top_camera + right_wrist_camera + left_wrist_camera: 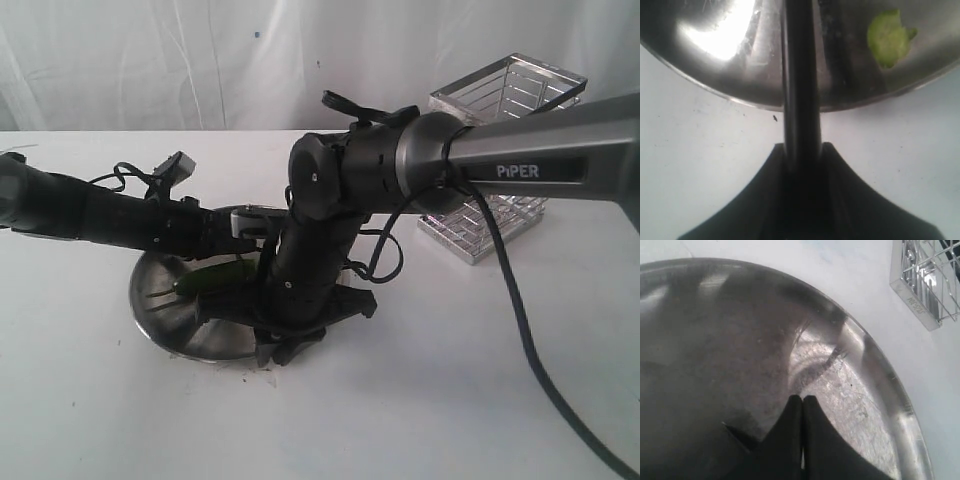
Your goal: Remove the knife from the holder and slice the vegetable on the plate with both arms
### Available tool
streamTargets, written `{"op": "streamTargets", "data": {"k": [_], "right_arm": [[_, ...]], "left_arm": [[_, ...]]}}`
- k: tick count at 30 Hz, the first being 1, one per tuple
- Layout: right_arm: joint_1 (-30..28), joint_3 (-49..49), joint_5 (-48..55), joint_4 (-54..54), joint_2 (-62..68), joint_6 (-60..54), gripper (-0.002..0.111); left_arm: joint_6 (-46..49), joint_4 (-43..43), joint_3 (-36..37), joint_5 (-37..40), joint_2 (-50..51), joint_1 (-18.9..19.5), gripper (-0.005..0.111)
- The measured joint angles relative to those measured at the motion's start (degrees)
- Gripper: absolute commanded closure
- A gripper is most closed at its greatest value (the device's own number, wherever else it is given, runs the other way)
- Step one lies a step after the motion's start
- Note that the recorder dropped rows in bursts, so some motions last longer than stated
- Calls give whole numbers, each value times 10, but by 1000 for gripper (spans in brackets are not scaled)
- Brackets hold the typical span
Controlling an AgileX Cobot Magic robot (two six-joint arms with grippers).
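- Plate first: the round shallow stainless-steel plate (pixel 170 320) with its raised rim sits on the white table (pixel 450 380), and everything below is placed against it.
- The green piece of cucumber lies on the plate.
- A pale green cut piece (pixel 888 39) lies inside the plate near its rim, in the right wrist view.
- The left gripper (pixel 803 402) hovers low over the plate's scuffed surface, its fingers pressed together with nothing between them.
- The right gripper (pixel 801 152) pinches the slim black-handled knife (pixel 800 75), which reaches across the plate's rim.
- The tall silver wire-mesh holder (pixel 500 150) stands well apart from the plate, behind the grey tube marked "PiPER" (pixel 540 165).
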Motion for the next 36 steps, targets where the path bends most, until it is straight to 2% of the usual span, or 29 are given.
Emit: {"op": "streamTargets", "data": {"k": [19, 31, 36], "right_arm": [[6, -3, 30, -30, 41, -6, 108], [6, -4, 60, -41, 41, -21, 108], [6, -4, 117, -41, 41, -31, 108]], "left_arm": [[-69, 46, -3, -18, -4, -6, 107], [-79, 61, -3, -10, -5, -7, 107], [-73, 75, -13, -10, -7, -10, 107]]}}
